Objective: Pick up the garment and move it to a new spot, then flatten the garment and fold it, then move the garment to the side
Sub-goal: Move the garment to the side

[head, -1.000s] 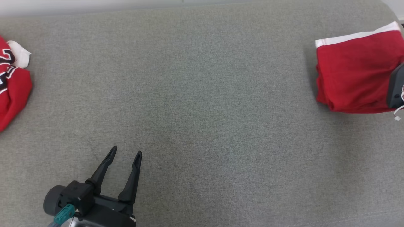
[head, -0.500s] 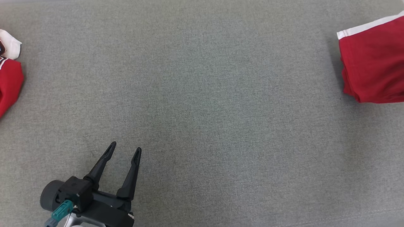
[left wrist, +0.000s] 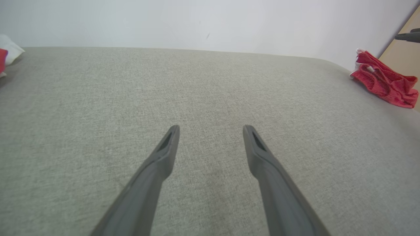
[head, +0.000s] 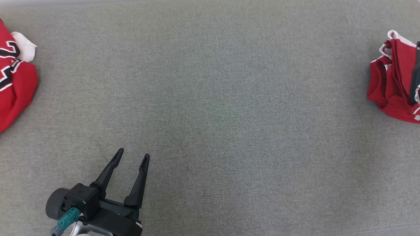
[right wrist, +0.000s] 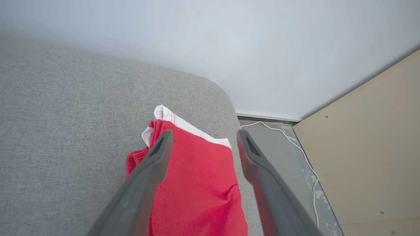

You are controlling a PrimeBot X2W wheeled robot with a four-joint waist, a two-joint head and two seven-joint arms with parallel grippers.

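Garment (right wrist: pixel 197 190), red and white-trimmed, lies bunched under my right gripper (right wrist: pixel 204 132), fingers spread, at the right end of the grey cushion (head: pixel 213 114), while my left gripper (head: pixel 134 153) hangs splayed over bare fabric, a red jersey (head: pixel 16 88) far left.

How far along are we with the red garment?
Done: the red garment sits at the right edge of the grey cushion, though bunched rather than neat. In hand: nothing; right gripper is open above it, left gripper open over bare cushion. Left: possibly tidying the fold.

Bright, even light — soft shadows, sharp focus
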